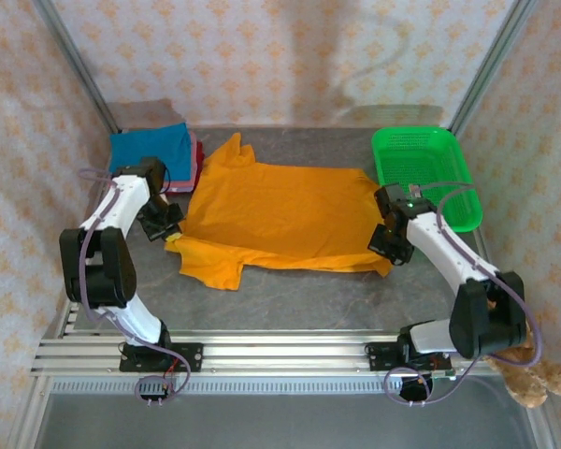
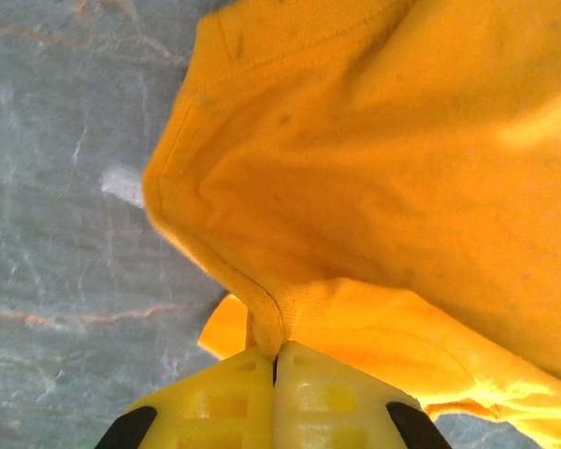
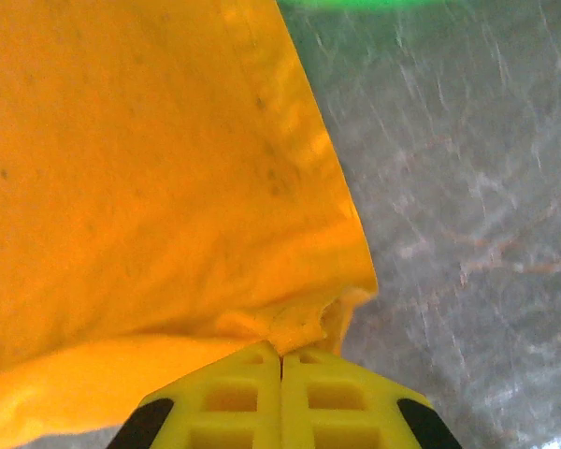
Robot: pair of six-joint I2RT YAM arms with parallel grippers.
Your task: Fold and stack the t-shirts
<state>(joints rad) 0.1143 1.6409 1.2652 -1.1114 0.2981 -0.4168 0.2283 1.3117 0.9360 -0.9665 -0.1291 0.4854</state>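
Left pincer (image 2: 276, 355): fingers together, clamped on a fold of the neck end at the left edge of the orange shirt (image 1: 280, 210), close to a sleeve. In the left wrist view the edge creases straight into the pinch.

Right pincer (image 3: 282, 354): fingers together, clamped on the shirt's near right corner. The cloth bunches where it is held.

Orange shirt: spread over the middle of the worktop (image 1: 290, 299), between the two arms. One sleeve points to the back left, another lies rumpled at the near left. The near edge is uneven.

Blue shirt (image 1: 150, 148): folded, at the back left corner, lying on a red shirt (image 1: 198, 161) whose edge shows along its right side. The orange shirt is just beside this stack; cannot tell if they touch.

Basket (image 1: 421, 164): green mesh, back right, just beside the orange shirt's right edge.

Bear (image 1: 533, 379): brown, off the near right corner, next to the right arm's base.
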